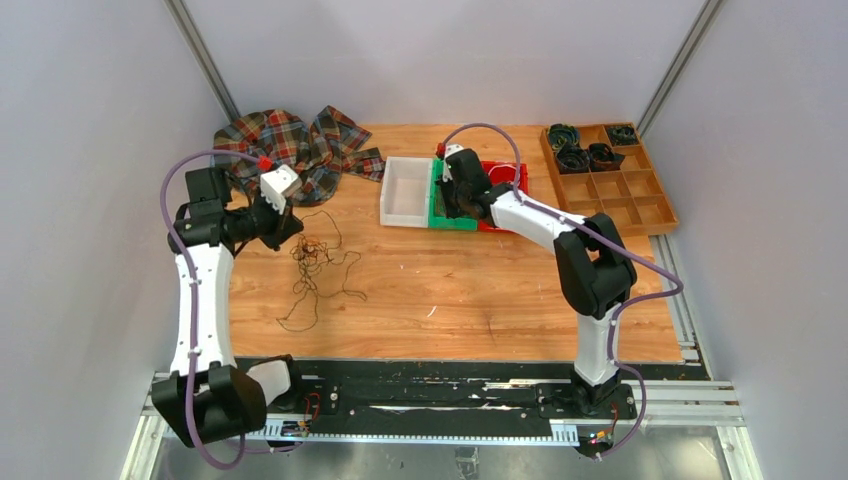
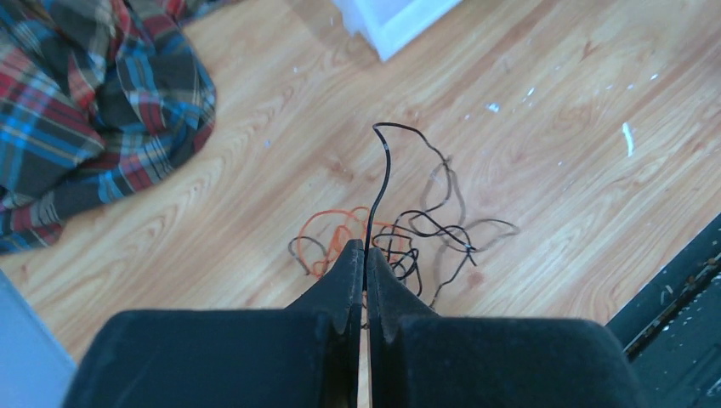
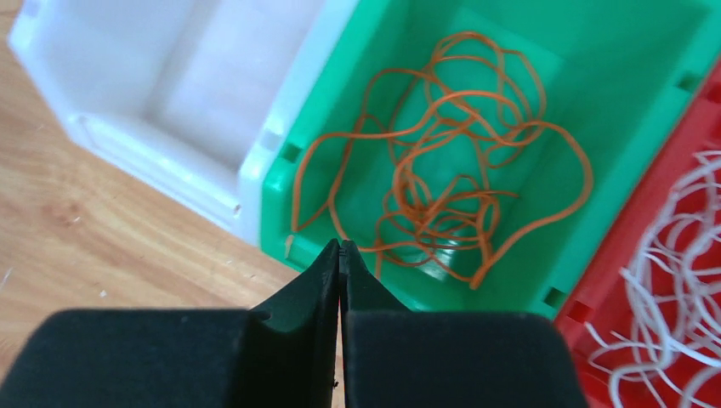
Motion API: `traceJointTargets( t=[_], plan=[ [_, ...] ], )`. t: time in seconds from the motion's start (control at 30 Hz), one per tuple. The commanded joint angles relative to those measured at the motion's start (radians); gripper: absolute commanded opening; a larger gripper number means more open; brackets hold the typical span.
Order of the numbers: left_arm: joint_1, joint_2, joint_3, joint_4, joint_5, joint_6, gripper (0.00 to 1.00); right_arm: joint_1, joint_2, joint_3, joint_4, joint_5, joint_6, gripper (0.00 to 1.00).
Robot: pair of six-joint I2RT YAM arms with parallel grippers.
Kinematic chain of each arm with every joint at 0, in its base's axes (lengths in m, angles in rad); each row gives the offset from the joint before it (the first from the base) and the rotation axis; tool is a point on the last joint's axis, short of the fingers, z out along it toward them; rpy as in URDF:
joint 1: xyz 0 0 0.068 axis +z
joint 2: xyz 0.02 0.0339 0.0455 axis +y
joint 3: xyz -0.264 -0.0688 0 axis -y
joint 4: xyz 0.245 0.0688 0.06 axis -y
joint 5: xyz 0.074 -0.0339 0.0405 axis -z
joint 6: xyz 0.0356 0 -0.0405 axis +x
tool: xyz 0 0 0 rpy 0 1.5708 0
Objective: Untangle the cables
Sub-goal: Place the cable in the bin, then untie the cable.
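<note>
My left gripper (image 2: 366,246) is shut on a thin black cable (image 2: 387,161) that rises from between the fingertips. Below it a tangle of black and copper-orange cables (image 2: 400,234) lies on the wooden table; in the top view the tangle (image 1: 312,258) sits just right of the left gripper (image 1: 290,228). My right gripper (image 3: 340,246) is shut and empty, hovering at the near edge of a green bin (image 3: 612,51) that holds loose orange cables (image 3: 442,170). White cables (image 3: 680,255) lie in the red bin (image 3: 672,144) beside it.
A white bin (image 1: 405,190) stands left of the green bin (image 1: 438,218) and red bin (image 1: 510,175). A plaid cloth (image 1: 290,145) lies bunched at the back left. A wooden compartment tray (image 1: 620,200) with dark coiled rolls sits at the back right.
</note>
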Motion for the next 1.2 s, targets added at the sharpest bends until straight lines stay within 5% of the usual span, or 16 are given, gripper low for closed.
traceJointTargets(
  t=[0.0, 0.27, 0.43, 0.63, 0.97, 1.17],
  plan=[
    [-0.041, -0.048, 0.059, -0.028, 0.103, -0.072, 0.0, -0.011, 0.007, 0.055, -0.014, 0.175, 0.001, 0.01],
    [-0.205, -0.082, 0.128, -0.026, 0.12, -0.194, 0.01, 0.04, -0.238, -0.057, 0.024, 0.238, -0.036, 0.38],
    [-0.238, -0.132, 0.124, -0.031, 0.127, -0.211, 0.01, 0.125, -0.473, -0.208, 0.098, 0.129, -0.016, 0.53],
    [-0.27, -0.167, 0.087, -0.049, 0.138, -0.195, 0.0, 0.263, -0.584, -0.392, 0.323, -0.12, -0.038, 0.58],
    [-0.278, -0.236, 0.07, -0.056, 0.254, -0.17, 0.01, 0.286, -0.375, -0.286, 0.362, -0.506, 0.066, 0.6],
    [-0.279, -0.237, 0.052, -0.056, 0.327, -0.144, 0.01, 0.281, -0.296, -0.249, 0.405, -0.591, 0.149, 0.6]
  ],
)
